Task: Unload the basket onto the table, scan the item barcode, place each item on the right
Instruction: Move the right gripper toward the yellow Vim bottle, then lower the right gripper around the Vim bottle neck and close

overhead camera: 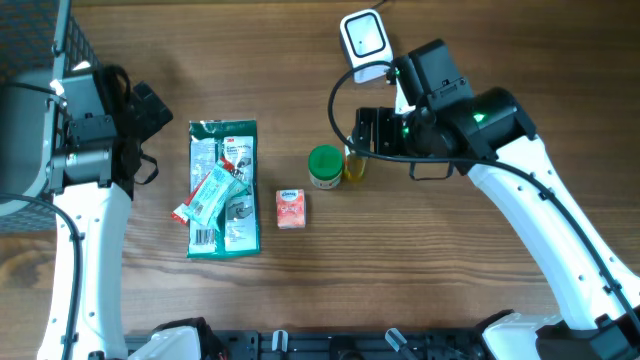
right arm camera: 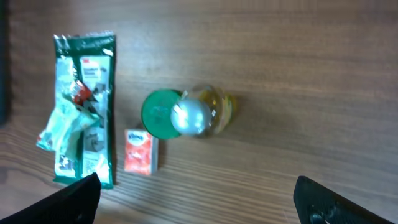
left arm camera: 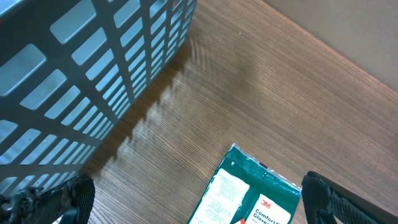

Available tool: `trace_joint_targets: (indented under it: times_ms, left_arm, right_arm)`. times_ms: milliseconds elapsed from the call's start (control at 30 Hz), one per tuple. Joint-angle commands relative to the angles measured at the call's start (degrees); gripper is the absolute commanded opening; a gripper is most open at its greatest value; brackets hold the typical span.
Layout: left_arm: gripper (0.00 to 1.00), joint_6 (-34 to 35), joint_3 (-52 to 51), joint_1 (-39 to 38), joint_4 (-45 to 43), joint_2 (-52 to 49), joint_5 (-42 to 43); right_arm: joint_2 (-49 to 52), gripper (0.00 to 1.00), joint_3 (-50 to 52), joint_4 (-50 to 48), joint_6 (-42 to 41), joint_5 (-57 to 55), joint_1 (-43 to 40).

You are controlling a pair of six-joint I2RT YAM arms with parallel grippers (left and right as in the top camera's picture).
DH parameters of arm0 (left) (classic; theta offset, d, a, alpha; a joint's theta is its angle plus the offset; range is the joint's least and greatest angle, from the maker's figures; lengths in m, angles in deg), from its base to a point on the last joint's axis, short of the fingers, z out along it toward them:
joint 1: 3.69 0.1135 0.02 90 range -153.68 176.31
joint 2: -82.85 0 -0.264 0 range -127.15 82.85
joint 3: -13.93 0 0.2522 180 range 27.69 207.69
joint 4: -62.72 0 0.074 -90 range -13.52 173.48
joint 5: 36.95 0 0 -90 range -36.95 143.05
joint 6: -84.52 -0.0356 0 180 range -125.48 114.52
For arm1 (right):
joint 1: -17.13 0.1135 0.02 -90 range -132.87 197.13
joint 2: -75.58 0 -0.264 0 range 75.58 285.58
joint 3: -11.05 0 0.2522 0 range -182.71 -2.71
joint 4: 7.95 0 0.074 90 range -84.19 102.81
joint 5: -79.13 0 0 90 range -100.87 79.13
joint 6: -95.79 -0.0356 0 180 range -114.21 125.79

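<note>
A white barcode scanner (overhead camera: 363, 38) stands at the back of the table. Below it a small yellow bottle (overhead camera: 356, 166) with a silver cap (right arm camera: 194, 117) stands beside a green-lidded jar (overhead camera: 324, 166). My right gripper (overhead camera: 368, 132) hangs above these two, open and holding nothing; in the right wrist view its fingertips (right arm camera: 74, 198) frame the bottle (right arm camera: 214, 111) and the jar (right arm camera: 158, 114) from above. My left gripper (overhead camera: 146, 128) is open too, over bare wood near the top edge of a green glove package (left arm camera: 255, 193).
The green glove package (overhead camera: 223, 188) lies left of centre with a smaller packet (overhead camera: 208, 195) across it. An orange tissue pack (overhead camera: 291, 208) lies between it and the jar. A grey slatted basket (left arm camera: 81, 74) stands at the far left.
</note>
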Motion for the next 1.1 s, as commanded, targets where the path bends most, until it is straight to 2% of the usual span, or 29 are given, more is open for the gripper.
trace_joint_targets:
  times_ms: [0,433,567,733,1067]
  left_arm:
    - [1.00,-0.50,0.22,0.22,-0.15,0.04,-0.31]
    - [1.00,-0.50,0.22,0.22,-0.15,0.04,-0.31]
    - [1.00,-0.50,0.22,0.22,-0.15,0.04,-0.31]
    - [1.00,-0.50,0.22,0.22,-0.15,0.04,-0.31]
    - [1.00,-0.50,0.20,0.22,-0.15,0.04,-0.31]
  right_arm:
    - [0.52,1.00,-1.42,-1.79,-0.24,0.81,0.24]
    - [1.33,0.99,1.88,-5.18,-0.24,0.76,0.37]
    - [3.08,0.94,2.78,-6.32,-0.28,-1.75,1.66]
    - [6.12,0.94,3.13,-6.34,-1.70,-8.31,4.22]
    - [12.15,0.94,3.13,-6.43,-1.97,-9.09,4.83]
